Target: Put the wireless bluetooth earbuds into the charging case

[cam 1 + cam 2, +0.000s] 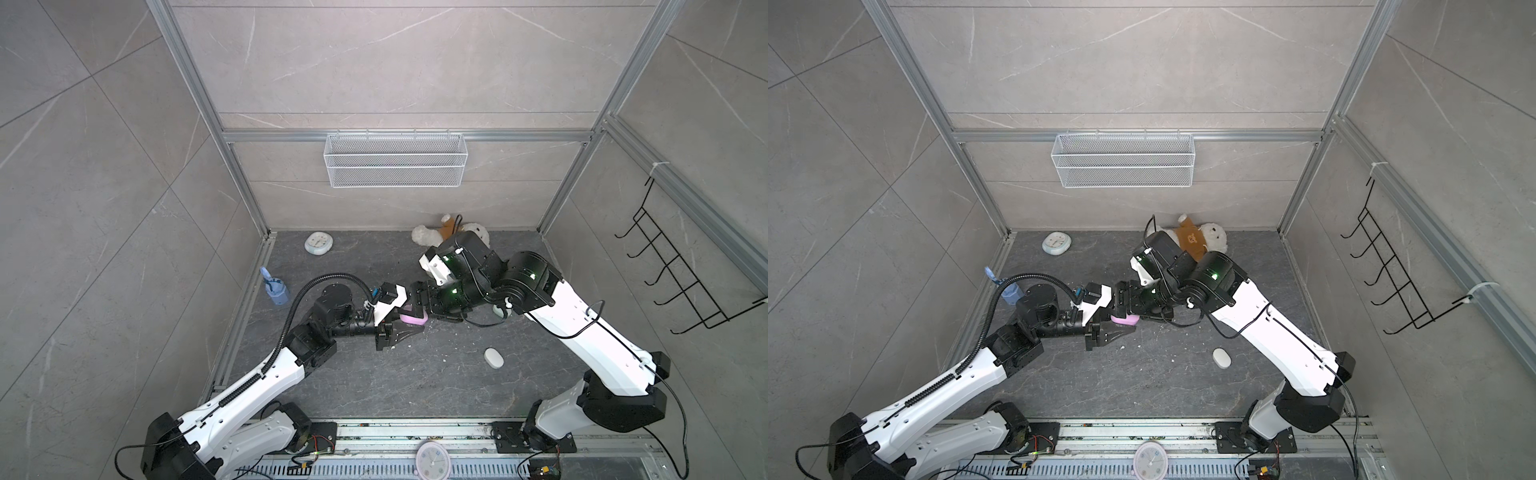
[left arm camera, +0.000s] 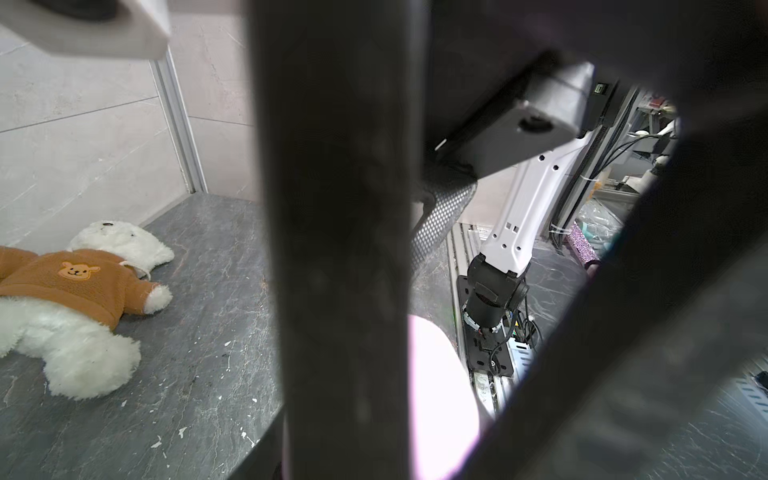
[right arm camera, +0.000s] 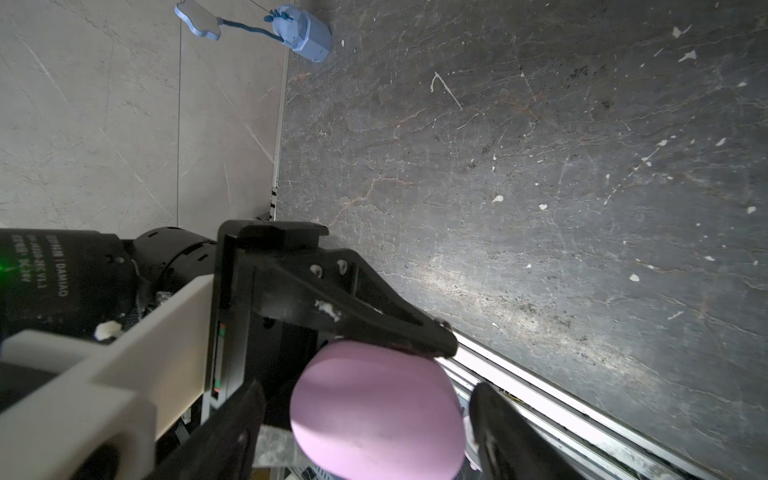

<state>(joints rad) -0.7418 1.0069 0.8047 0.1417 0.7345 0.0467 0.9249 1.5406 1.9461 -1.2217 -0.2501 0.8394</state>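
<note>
A pink oval charging case [image 1: 413, 319] [image 1: 1125, 320] hangs above the dark table, with my left gripper [image 1: 409, 323] shut on it. One black left finger [image 3: 374, 316] lies along its edge. In the right wrist view the case [image 3: 376, 411] is a smooth pink shell with no opening showing. My right gripper [image 1: 415, 302] [image 3: 370, 440] is open, one finger on each side of the case and a gap at both sides. In the left wrist view the case [image 2: 440, 395] is a washed-out patch between dark blurred fingers. The earbuds are out of view.
A white oval case [image 1: 493, 358] [image 1: 1222, 358] lies on the table to the front right. A teddy bear [image 1: 428, 235] [image 2: 70, 299] and a mint clock [image 1: 318, 243] are at the back, a blue object [image 1: 274, 291] at the left wall. White crumbs dot the table.
</note>
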